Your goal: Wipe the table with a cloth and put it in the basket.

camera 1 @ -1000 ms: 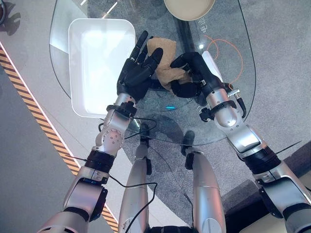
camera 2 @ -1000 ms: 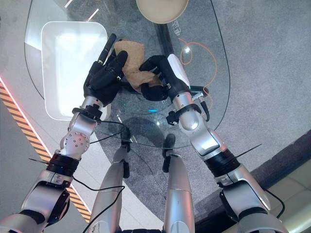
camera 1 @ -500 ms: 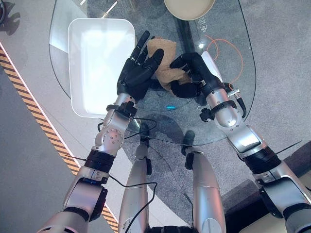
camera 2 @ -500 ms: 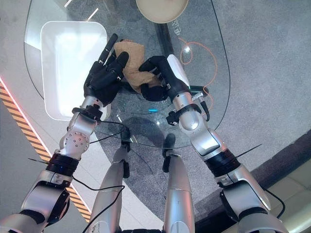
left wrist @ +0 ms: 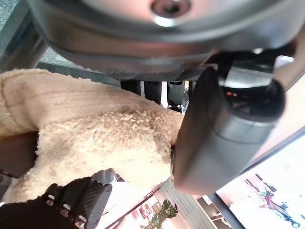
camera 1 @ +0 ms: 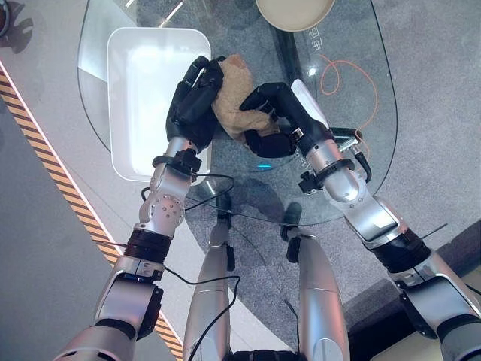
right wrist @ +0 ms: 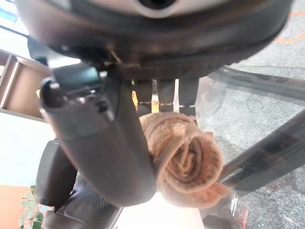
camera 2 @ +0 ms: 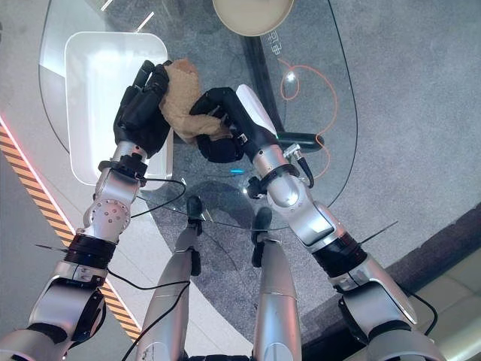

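A tan fuzzy cloth (camera 1: 234,99) hangs bunched between both hands above the glass table (camera 1: 353,113), just right of the white basket (camera 1: 143,113). My left hand (camera 1: 194,98) is at the basket's right rim, its fingers curled over the cloth's left side. My right hand (camera 1: 274,124) is shut on the cloth's right side. In the left wrist view the cloth (left wrist: 95,138) lies against the thumb (left wrist: 214,138). In the right wrist view the cloth (right wrist: 186,157) shows as a roll pinched beside the thumb (right wrist: 105,148).
A beige round bowl (camera 1: 294,11) sits at the table's far edge. An orange cable (camera 1: 342,68) loops beneath the glass on the right. A yellow-and-black striped line (camera 1: 45,150) runs along the floor on the left. The basket holds nothing.
My left hand has curled its straight fingers round the cloth. Both hands and the cloth have shifted left, up to the basket's right rim.
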Motion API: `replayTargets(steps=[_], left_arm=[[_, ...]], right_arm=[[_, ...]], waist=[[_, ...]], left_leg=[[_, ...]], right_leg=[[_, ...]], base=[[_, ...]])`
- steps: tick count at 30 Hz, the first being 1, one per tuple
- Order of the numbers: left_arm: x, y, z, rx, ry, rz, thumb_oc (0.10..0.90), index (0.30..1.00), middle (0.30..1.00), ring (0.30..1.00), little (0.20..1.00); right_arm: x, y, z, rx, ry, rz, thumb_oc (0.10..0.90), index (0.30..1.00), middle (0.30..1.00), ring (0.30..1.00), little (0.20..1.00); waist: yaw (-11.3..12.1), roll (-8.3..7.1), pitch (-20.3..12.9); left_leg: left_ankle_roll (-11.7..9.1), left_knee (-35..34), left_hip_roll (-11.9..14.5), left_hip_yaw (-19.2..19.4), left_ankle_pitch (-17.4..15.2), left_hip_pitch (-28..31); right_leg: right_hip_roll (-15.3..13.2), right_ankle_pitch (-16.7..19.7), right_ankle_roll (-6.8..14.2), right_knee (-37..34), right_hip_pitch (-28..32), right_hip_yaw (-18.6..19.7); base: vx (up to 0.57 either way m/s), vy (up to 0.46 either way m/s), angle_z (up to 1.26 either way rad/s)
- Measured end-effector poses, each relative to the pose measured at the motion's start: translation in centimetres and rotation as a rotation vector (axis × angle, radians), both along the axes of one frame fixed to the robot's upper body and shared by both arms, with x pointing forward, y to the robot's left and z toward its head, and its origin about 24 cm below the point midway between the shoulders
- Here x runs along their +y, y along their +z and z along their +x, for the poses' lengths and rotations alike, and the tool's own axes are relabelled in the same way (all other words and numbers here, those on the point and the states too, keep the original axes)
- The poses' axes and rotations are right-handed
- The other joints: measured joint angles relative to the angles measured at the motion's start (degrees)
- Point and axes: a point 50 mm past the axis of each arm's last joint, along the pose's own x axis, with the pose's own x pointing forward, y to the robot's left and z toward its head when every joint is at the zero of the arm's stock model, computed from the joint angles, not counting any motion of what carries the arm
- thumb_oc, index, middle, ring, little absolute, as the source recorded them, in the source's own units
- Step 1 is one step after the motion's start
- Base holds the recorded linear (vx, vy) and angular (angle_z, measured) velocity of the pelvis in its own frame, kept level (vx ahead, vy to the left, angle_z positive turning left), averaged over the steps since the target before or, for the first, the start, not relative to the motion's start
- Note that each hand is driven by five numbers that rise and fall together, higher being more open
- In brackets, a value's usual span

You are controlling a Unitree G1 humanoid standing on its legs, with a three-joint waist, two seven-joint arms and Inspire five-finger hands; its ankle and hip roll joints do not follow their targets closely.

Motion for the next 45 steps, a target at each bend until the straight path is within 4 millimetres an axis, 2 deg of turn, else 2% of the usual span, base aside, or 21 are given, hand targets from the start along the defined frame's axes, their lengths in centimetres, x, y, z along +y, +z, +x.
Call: replayTargets(steps=[18, 19, 20, 21, 34, 45], left_arm=[[-0.05, -0.02, 0.0, 0.001, -0.001, 0.0, 0.1, 0.3, 0.3, 0.3, 0.2], [-0.06, -0.02, 0.0, 0.0, -0.001, 0.0, 0.1, 0.3, 0.3, 0.3, 0.2], [-0.05, -0.02, 0.0, 0.0, -0.001, -0.001, 0.1, 0.3, 0.3, 0.3, 0.2], [-0.05, -0.01, 0.0, -0.001, 0.0, -0.001, 0.1, 0.3, 0.3, 0.3, 0.2], [-0.21, 0.05, -0.07, -0.018, 0.008, -0.009, 0.1, 0.3, 0.3, 0.3, 0.2], [-0.56, 0.16, -0.17, -0.035, 0.072, -0.093, 0.1, 0.3, 0.3, 0.3, 0.2]], right_arm=[[-0.02, 0.0, 0.0, 0.0, -0.001, 0.0, 0.1, 0.3, 0.3, 0.3, 0.2], [-0.02, 0.0, 0.0, 0.0, -0.001, 0.0, 0.163, 0.354, 0.354, 0.354, 0.263], [-0.02, 0.0, 0.0, 0.0, -0.001, 0.0, 0.696, 0.811, 0.811, 0.811, 0.796], [-0.01, 0.0, 0.0, 0.0, -0.001, 0.0, 0.8, 0.9, 0.9, 0.9, 0.9], [-0.07, 0.12, 0.02, -0.005, -0.006, 0.01, 0.8, 0.9, 0.9, 0.9, 0.9], [0.15, 0.44, -0.02, -0.019, 0.001, 0.022, 0.8, 0.9, 0.9, 0.9, 0.9]], waist=[[-0.2, 0.0, 0.0], [-0.2, 0.0, 0.0], [-0.2, 0.0, 0.0], [-0.2, 0.0, 0.0], [-0.2, 0.0, 0.0], [0.0, 0.0, 0.0]], left_leg=[[0.0, 0.0, 0.0, 0.0, 0.0, 0.0], [0.0, 0.0, 0.0, 0.0, 0.0, 0.0], [0.0, 0.0, 0.0, 0.0, 0.0, 0.0], [0.0, 0.0, 0.0, 0.0, 0.0, 0.0], [0.0, 0.0, 0.0, 0.0, 0.0, 0.0], [0.0, 0.0, 0.0, -0.1, 0.0, 0.0]], right_leg=[[0.0, 0.0, 0.0, 0.0, 0.0, 0.0], [0.0, 0.0, 0.0, 0.0, 0.0, 0.0], [0.0, 0.0, 0.0, 0.0, 0.0, 0.0], [0.0, 0.0, 0.0, 0.0, 0.0, 0.0], [0.0, 0.0, 0.0, 0.0, 0.0, 0.0], [0.0, 0.0, 0.0, 0.0, 0.0, 0.0]], base=[[0.0, 0.0, 0.0], [0.0, 0.0, 0.0], [0.0, 0.0, 0.0], [0.0, 0.0, 0.0], [0.0, 0.0, 0.0], [0.0, 0.0, 0.0]])
